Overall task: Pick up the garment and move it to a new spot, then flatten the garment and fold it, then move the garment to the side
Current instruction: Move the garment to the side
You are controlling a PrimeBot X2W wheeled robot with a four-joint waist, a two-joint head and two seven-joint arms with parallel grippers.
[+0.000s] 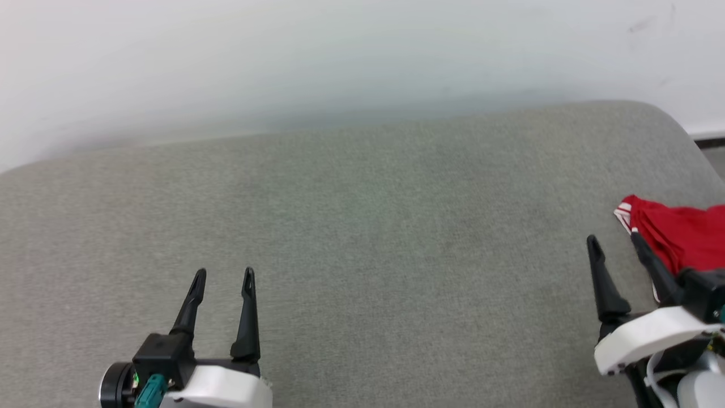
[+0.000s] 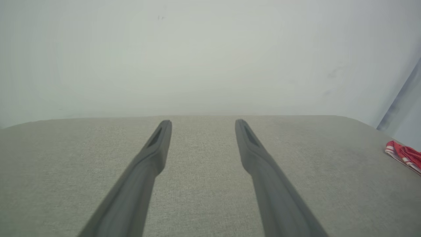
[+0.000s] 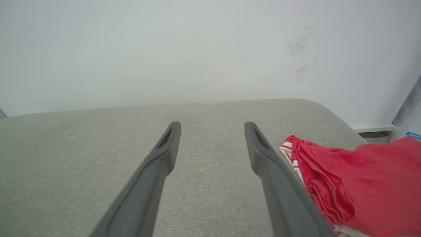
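The garment [image 1: 685, 232] is a red cloth with white-striped trim, bunched at the right edge of the grey cushioned surface [image 1: 362, 226]. It also appears as the red garment [image 3: 355, 184] in the right wrist view and as a small red patch of the garment [image 2: 404, 155] at the far right of the left wrist view. My right gripper [image 1: 614, 241] is open just left of the garment, its right finger along the cloth's edge, nothing between the fingers. My left gripper [image 1: 224, 276] is open at the lower left, far from the garment, over bare fabric.
A white wall [image 1: 340, 56] runs behind the grey surface. The surface's rounded right corner [image 1: 674, 122] drops off near the garment, with a dark strip of floor [image 1: 711, 143] beyond it.
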